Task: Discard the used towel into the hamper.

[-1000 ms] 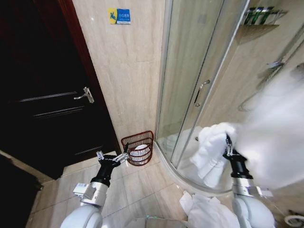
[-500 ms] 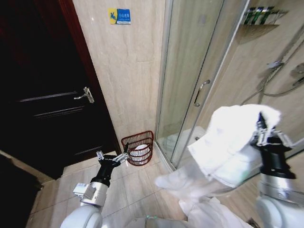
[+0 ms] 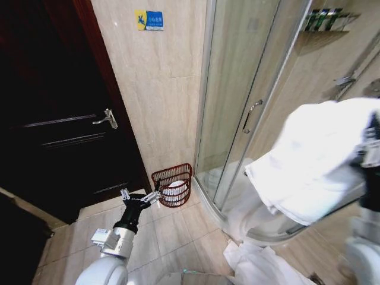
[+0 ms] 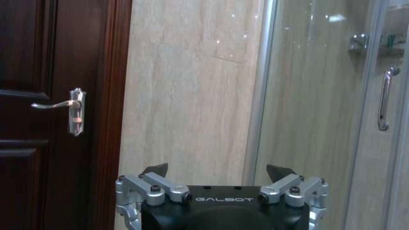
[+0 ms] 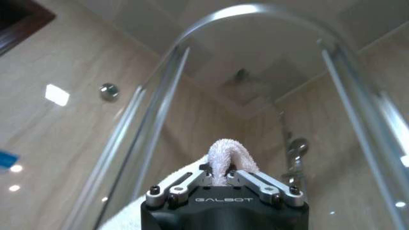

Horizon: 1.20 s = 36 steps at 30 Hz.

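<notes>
The used towel (image 3: 314,160) is white and hangs in a large bundle at the right, in front of the glass shower enclosure. My right gripper (image 5: 227,173) is shut on a fold of the towel (image 5: 228,154), which loops up between its fingers. The hamper (image 3: 173,185) is a dark reddish-brown wicker basket on the floor against the tiled wall, with something white inside it. My left gripper (image 3: 141,198) hangs open and holding nothing just to the left of the hamper; in the left wrist view, the left gripper (image 4: 217,171) faces the wall.
A dark wooden door (image 3: 53,119) with a lever handle (image 3: 107,119) fills the left. The curved glass shower door (image 3: 249,107) stands between hamper and towel. A second white cloth heap (image 3: 255,264) lies on the floor tiles at the bottom right.
My right arm has swung up and to the right, carrying the towel higher and toward the picture's right edge. The left arm and the hamper have not moved.
</notes>
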### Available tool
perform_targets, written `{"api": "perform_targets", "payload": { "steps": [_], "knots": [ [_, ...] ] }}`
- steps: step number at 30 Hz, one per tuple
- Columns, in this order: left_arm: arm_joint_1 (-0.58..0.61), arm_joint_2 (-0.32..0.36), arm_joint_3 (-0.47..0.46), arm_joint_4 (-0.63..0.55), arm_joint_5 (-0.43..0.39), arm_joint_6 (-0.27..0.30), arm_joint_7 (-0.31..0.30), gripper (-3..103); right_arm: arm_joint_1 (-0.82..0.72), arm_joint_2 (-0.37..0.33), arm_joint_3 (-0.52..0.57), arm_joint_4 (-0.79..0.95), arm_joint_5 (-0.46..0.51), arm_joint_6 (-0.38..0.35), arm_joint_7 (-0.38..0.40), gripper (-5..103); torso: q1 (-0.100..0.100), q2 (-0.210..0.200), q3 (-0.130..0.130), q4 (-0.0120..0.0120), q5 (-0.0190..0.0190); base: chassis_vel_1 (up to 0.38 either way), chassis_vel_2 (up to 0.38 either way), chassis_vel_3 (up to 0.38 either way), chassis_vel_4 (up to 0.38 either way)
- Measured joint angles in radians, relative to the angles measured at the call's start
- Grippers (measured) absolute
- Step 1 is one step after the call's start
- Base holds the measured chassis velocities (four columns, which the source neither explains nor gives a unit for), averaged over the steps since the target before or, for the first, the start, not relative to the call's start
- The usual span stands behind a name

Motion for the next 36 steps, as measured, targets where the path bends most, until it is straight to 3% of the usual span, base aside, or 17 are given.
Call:
{"api": "perform_targets", "payload": {
  "steps": [3, 8, 36],
  "knots": [
    [0.0, 0.0, 0.0, 0.0, 0.0, 0.0, 0.0, 100, 0.015, -0.04, 0.083, -0.001, 0.076, -0.023, 0.017, 7, 0.0, 0.0, 0.0, 0.0001, -0.0002, 0.0, 0.0, 0.0, 0.0],
    [0.0, 0.0, 0.0, 0.0, 0.0, 0.0, 0.0, 100, 0.017, -0.059, 0.123, -0.002, 0.117, -0.029, 0.021, 7, 0.0, 0.0, 0.0, 0.0001, -0.0002, 0.0, 0.0, 0.0, 0.0],
    [0.0, 0.0, 0.0, 0.0, 0.0, 0.0, 0.0, 100, -0.024, -0.008, 0.124, -0.005, 0.1, -0.027, 0.019, 7, 0.0, 0.0, 0.0, 0.0002, -0.0009, 0.029, 0.03, -0.029, -0.027]
  ]
}}
